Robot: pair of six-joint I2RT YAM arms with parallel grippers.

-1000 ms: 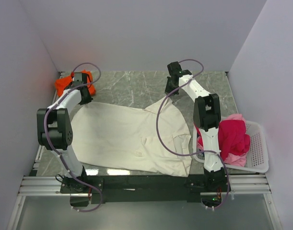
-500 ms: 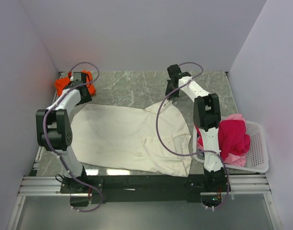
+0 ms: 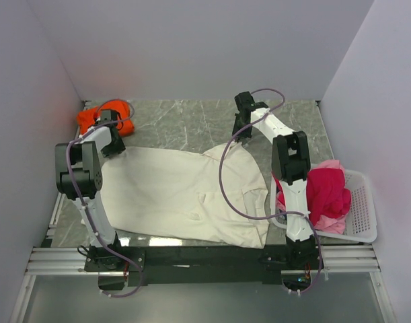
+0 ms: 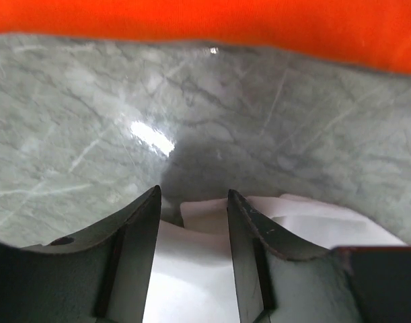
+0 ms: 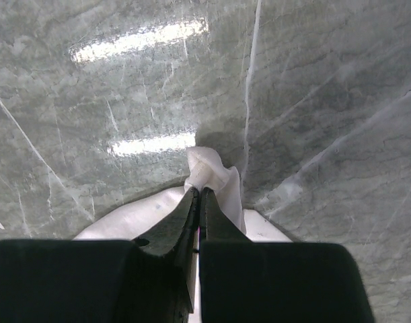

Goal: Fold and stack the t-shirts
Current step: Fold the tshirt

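A large cream t-shirt [image 3: 178, 195] lies spread on the marble table [image 3: 185, 124]. My left gripper [image 3: 115, 144] is open at the shirt's far left corner. In the left wrist view its jaws [image 4: 193, 195] stand apart over the cream cloth [image 4: 185, 269], not pinching it. An orange t-shirt [image 3: 91, 118] lies folded just beyond, filling the top of the left wrist view [image 4: 259, 27]. My right gripper [image 3: 237, 131] is shut on the shirt's far right corner, and a tuft of cream cloth [image 5: 212, 171] sticks out past the closed tips [image 5: 196, 192]. Crimson [image 3: 326, 192] and pale pink [image 3: 333, 225] t-shirts lie in the basket.
A white lattice basket [image 3: 363, 202] sits at the right by the right arm's base. Grey walls close in the table at the left, back and right. Bare marble shows between the two grippers along the back.
My left gripper has opened and let go of the cream shirt's far left corner, and its arm has swung slightly left. The right gripper still holds its corner in the same place.
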